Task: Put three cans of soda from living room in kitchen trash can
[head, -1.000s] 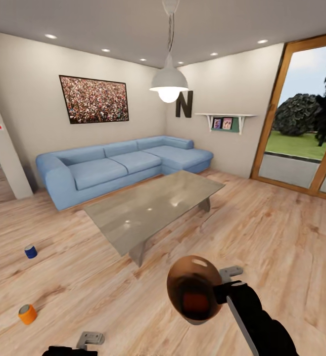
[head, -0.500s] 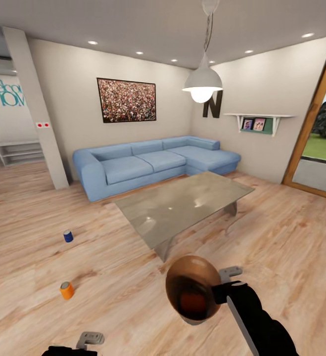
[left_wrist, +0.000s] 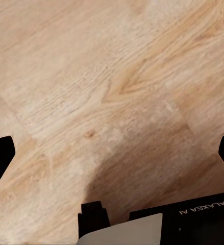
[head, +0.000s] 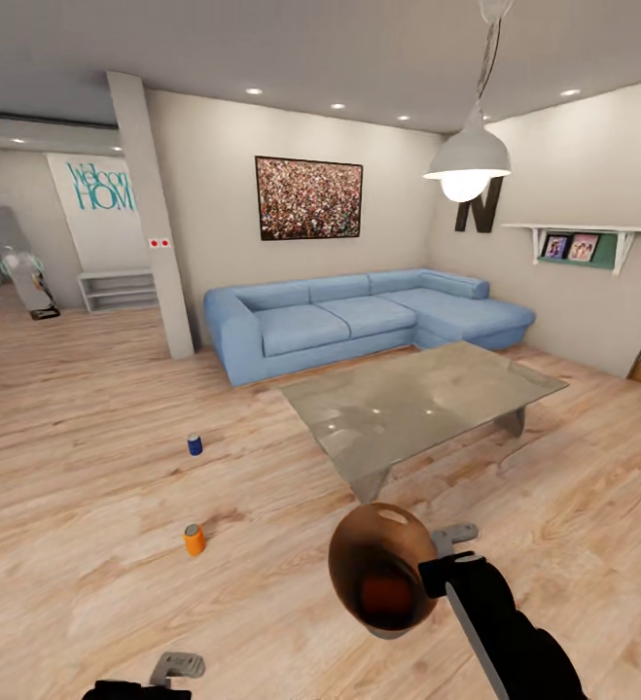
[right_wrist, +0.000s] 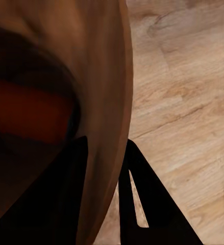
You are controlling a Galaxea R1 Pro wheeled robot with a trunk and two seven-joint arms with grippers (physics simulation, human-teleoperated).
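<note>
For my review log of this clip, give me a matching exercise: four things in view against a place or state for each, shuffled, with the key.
Things:
1. blue can
2. orange can
3. trash can
4. glass table

Places or states:
A. held up by the right gripper at its rim, something orange-red inside
B. stands in front of the blue sofa
C. on the wood floor, the can farther from the robot
D. on the wood floor, the can nearer the robot

Pairs: 1-C, 2-D, 3-A, 4-B
</note>
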